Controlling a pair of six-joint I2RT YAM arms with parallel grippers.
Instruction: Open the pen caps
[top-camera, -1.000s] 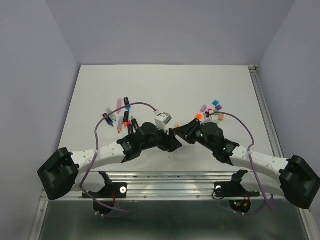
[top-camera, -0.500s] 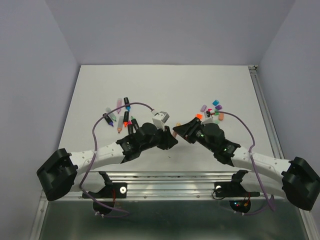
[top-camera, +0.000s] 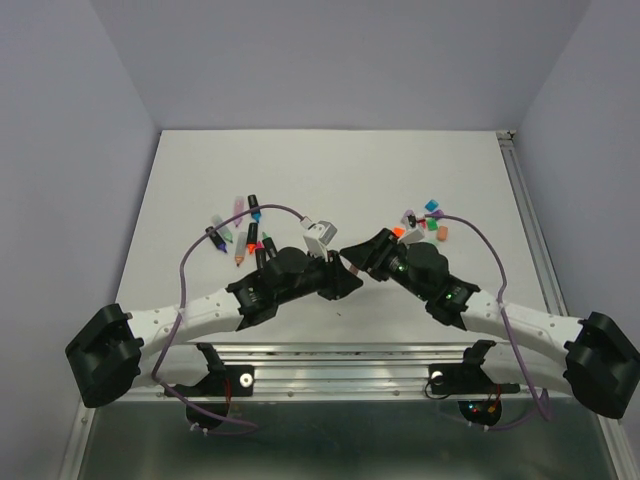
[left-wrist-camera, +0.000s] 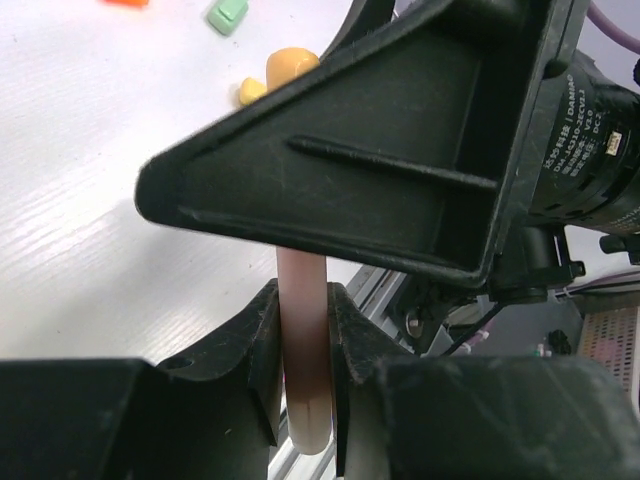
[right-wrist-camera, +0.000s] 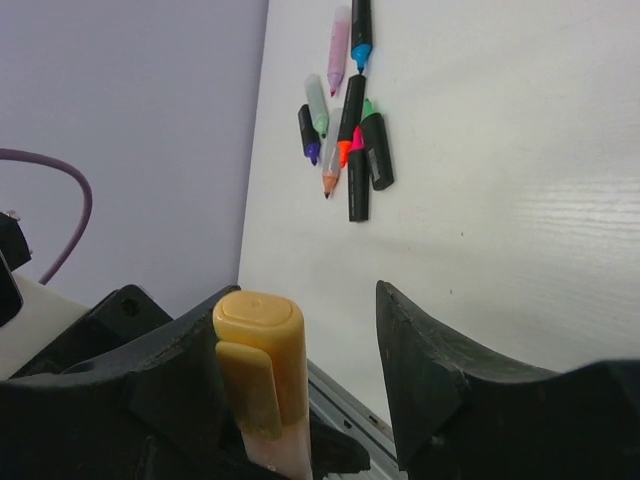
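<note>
The yellow-orange cap (right-wrist-camera: 259, 345) sits on its peach pen (left-wrist-camera: 304, 350), held above the near part of the table (top-camera: 330, 170) where the two arms meet. The left pincer (left-wrist-camera: 303, 300) has just clamped onto the barrel, while the right pincer (right-wrist-camera: 310, 300) has sprung apart beside the cap. This looks like a hand-over, so the cap is not yet off and the right pincer must grip it again to pull.
</note>
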